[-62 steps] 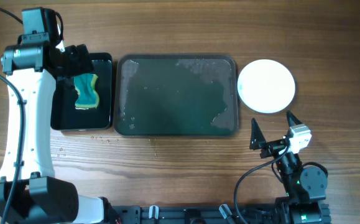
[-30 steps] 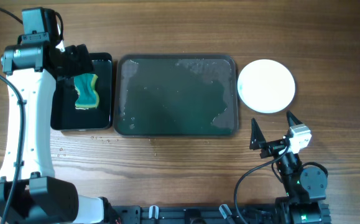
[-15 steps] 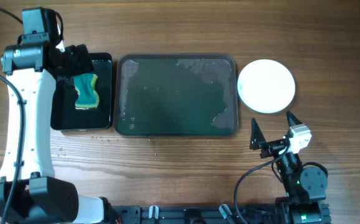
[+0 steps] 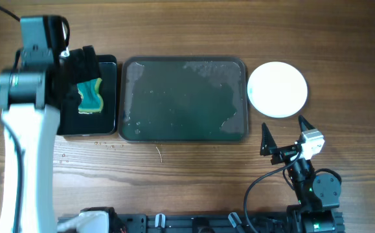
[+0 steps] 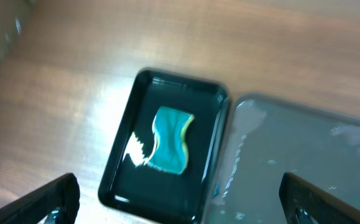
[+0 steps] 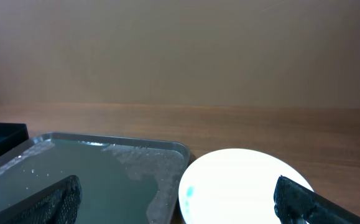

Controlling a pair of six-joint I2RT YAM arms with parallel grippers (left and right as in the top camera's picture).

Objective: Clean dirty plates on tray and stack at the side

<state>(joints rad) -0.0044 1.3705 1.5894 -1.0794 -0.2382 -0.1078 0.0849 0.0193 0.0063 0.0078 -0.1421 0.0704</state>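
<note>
A white plate point(image 4: 278, 89) lies on the table to the right of the big dark tray point(image 4: 184, 60), whose wet floor carries suds and no plates. The plate also shows in the right wrist view point(image 6: 242, 186), with a small blue mark on it. My right gripper point(image 4: 283, 127) is open and empty, just in front of the plate. My left gripper point(image 4: 85, 68) is open and empty, held above the small black tray point(image 4: 106, 126) that holds a teal and yellow sponge point(image 4: 90, 95). In the left wrist view the sponge point(image 5: 170, 140) lies well below the fingers point(image 5: 49, 199).
Water drops lie on the wood point(image 4: 109, 145) in front of the small black tray. The big tray's rim point(image 5: 242, 102) touches the small tray's right side. The left arm point(image 4: 25, 149) spans the table's left edge.
My left arm has risen towards the overhead camera and looks larger, its gripper still over the sponge tray. The right arm and the plate have not moved.
</note>
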